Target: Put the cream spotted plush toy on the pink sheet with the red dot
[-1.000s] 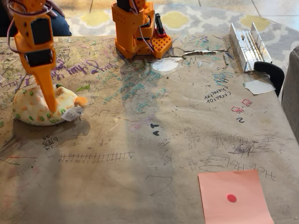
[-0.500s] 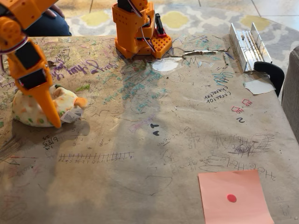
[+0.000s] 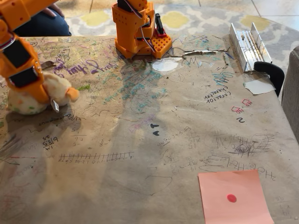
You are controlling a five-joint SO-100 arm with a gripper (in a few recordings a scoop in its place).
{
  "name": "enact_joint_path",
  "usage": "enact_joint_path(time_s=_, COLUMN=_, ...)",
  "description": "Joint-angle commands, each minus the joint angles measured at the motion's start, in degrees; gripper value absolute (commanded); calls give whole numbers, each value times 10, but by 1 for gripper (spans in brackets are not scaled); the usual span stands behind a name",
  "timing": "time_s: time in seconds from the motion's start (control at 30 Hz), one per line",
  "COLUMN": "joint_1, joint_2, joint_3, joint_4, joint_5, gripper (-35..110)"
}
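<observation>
The cream spotted plush toy (image 3: 28, 99) is at the far left of the table in the fixed view, with its orange foot (image 3: 72, 94) pointing right and its white tag (image 3: 55, 105) hanging below. My orange gripper (image 3: 41, 94) comes down over the toy from the upper left and hides much of it. Its jaws look closed into the squeezed plush, and the fingertips are buried in it. The pink sheet (image 3: 243, 207) with the red dot (image 3: 231, 198) lies flat at the front right corner, far from the toy and gripper.
The arm's orange base (image 3: 138, 28) stands at the back centre. At the back right lies a metal rail piece (image 3: 247, 43), with a whitish paper scrap (image 3: 258, 86) and a dark chair back (image 3: 272, 71) nearby. The brown scribbled table cover (image 3: 149, 140) spreads between toy and sheet. A person's leg (image 3: 46, 21) shows back left.
The gripper has swung left and lowered onto the toy. The toy has shifted left and slightly back, looks more bunched, and its tag now hangs down.
</observation>
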Motion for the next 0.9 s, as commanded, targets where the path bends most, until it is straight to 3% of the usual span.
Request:
enact_joint_path(time_s=0.0, joint_1=-47, joint_2=245, joint_3=240, joint_4=-105, joint_5=3, gripper=0)
enact_joint_path(time_s=0.2, joint_1=-194, joint_2=705, joint_3=576, joint_4=-252, joint_5=137, gripper=0)
enact_joint_path(time_s=0.43, joint_1=-406, joint_2=1113, joint_3=664, joint_4=-270, joint_5=355, gripper=0)
enact_joint_path(time_s=0.63, joint_1=-550, joint_2=1227, joint_3=602, joint_4=-316, joint_5=504, gripper=0)
enact_joint_path(time_s=0.87, joint_1=-648, joint_2=1325, joint_3=613, joint_4=-449, joint_5=528, gripper=0)
